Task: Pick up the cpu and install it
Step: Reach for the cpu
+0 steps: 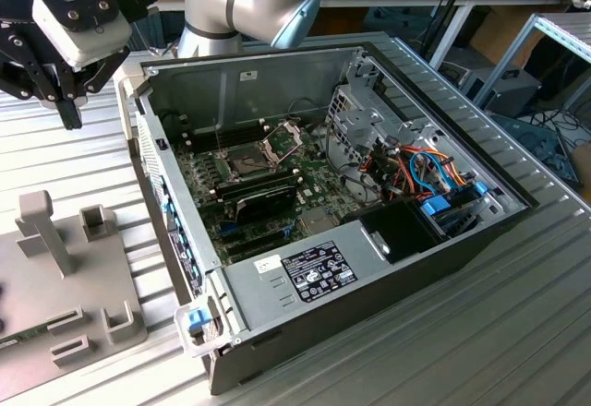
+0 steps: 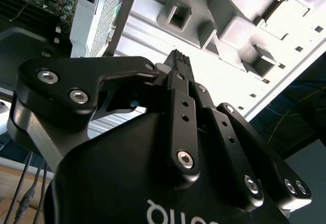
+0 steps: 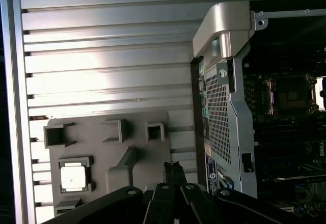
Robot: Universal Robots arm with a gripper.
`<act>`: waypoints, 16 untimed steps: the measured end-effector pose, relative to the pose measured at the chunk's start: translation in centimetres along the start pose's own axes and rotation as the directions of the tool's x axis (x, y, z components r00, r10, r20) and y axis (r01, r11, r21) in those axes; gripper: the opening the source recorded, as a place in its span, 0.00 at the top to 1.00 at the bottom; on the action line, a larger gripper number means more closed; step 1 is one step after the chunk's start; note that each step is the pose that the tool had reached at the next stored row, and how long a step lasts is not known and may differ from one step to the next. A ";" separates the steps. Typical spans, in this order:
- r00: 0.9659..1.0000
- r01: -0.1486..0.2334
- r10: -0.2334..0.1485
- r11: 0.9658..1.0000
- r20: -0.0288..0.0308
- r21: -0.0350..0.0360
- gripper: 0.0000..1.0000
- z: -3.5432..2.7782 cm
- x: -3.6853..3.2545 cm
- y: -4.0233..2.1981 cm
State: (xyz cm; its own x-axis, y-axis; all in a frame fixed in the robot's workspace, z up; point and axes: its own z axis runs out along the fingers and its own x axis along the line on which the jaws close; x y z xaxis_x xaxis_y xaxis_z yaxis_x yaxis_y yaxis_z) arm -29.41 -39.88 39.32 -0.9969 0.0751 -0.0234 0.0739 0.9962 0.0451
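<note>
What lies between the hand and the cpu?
In the first wrist view, a raised grey block on the fixture plate stands between the hand and the cpu.

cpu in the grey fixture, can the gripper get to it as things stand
Probably yes: the cpu lies top up in an open pocket of the grey fixture, outside the computer case, with nothing over it, and the gripper hangs above that fixture, off to one side.
</note>
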 end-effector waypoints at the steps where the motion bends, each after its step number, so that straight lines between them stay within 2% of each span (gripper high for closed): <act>1: 1.000 0.000 0.000 1.000 0.000 0.000 0.89 -0.01 0.02 0.00; 16: 1.000 0.000 0.000 1.000 0.000 0.000 0.89 -0.01 0.23 -0.01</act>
State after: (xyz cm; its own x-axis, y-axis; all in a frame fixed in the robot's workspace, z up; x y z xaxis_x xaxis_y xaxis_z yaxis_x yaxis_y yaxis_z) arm -29.65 -39.88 39.32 -0.9969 0.0753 -0.0233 0.0742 0.9962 0.0451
